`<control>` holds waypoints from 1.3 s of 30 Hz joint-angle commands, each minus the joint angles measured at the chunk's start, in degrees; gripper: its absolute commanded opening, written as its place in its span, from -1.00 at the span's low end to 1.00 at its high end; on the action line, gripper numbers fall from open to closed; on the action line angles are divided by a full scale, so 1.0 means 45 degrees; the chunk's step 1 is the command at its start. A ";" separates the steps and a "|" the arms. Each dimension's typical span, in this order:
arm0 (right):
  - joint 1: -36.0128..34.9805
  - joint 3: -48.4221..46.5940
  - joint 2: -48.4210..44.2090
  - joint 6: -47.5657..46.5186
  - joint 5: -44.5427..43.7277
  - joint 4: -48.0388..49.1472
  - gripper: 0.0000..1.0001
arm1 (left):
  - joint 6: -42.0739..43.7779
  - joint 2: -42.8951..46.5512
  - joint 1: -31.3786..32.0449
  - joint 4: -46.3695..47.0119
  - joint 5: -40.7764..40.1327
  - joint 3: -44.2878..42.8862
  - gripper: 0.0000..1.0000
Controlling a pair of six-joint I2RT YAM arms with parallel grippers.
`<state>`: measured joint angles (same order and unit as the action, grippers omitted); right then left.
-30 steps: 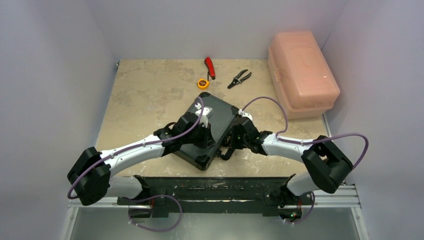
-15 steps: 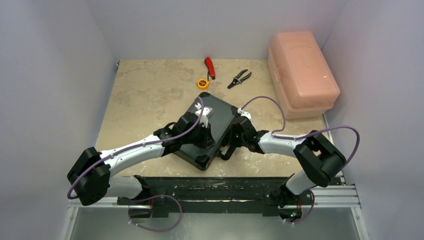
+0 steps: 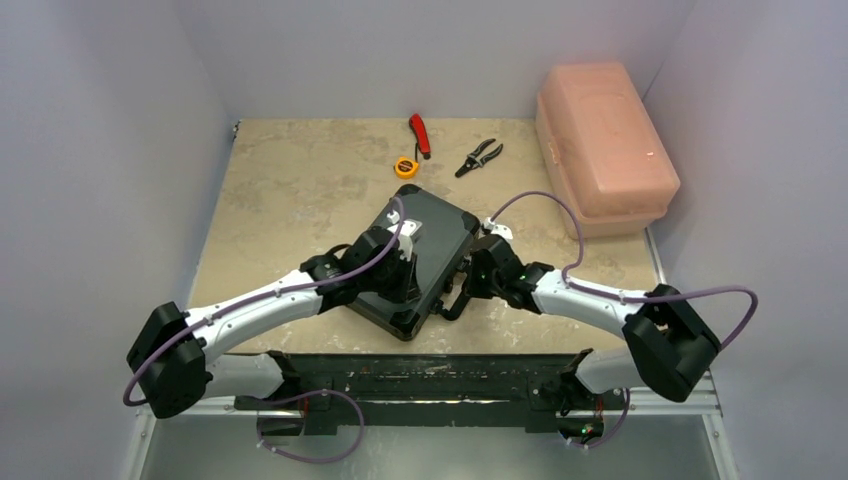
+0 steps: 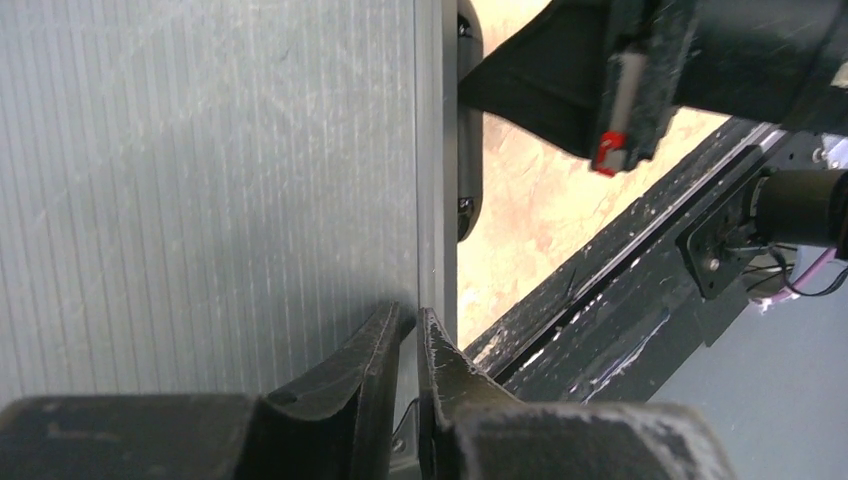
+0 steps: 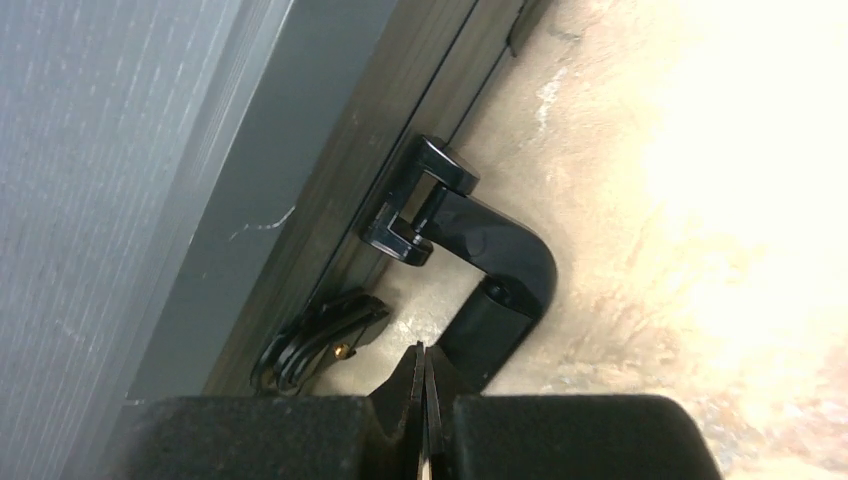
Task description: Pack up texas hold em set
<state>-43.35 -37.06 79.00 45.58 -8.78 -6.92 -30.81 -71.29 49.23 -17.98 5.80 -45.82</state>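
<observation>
End effectors (image 4: 408,335) (image 5: 422,368) shut, nr briefcase (image 3: 442,226)

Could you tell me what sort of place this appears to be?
Probably a robotics lab test booth: plain pale walls enclose a stone-patterned table, and two robot arms are mounted at its near edge, with a black case between them.

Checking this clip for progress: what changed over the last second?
The left arm pulled back toward near-left, dragging the left gripper slightly across the closed briefcase; the right arm swung its elbow outward right. Nothing grasped or released. Briefcase, pink box, pliers, tape measure stayed put.
</observation>
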 commanded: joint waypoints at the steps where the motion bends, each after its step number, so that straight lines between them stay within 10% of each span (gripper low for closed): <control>1: -0.0017 -0.0200 -0.1032 0.0043 -0.0767 -0.1261 -1.00 | 0.0472 0.0239 0.0058 -0.2847 -0.0927 -0.0305 -0.71; 8: -0.0002 -0.0406 -0.2438 -0.0524 -0.1089 -0.1790 -0.95 | 0.0912 0.1325 0.0038 -0.4541 -0.1747 -0.1631 -0.40; 22: -0.0012 -0.2065 -0.5561 -0.2585 -0.2686 -0.2911 0.62 | 0.2656 0.3596 0.0036 -0.8111 -0.4390 -0.5314 0.52; 39: -0.0014 -0.2636 -0.7190 -0.3529 -0.4890 -0.1123 0.98 | 0.6720 0.5329 -0.0069 -0.4659 -1.0054 -0.3768 1.00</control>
<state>-43.38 -47.57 47.24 30.35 -26.70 -16.16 -6.57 -49.36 49.25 -47.86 -31.35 -67.79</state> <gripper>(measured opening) 0.987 0.997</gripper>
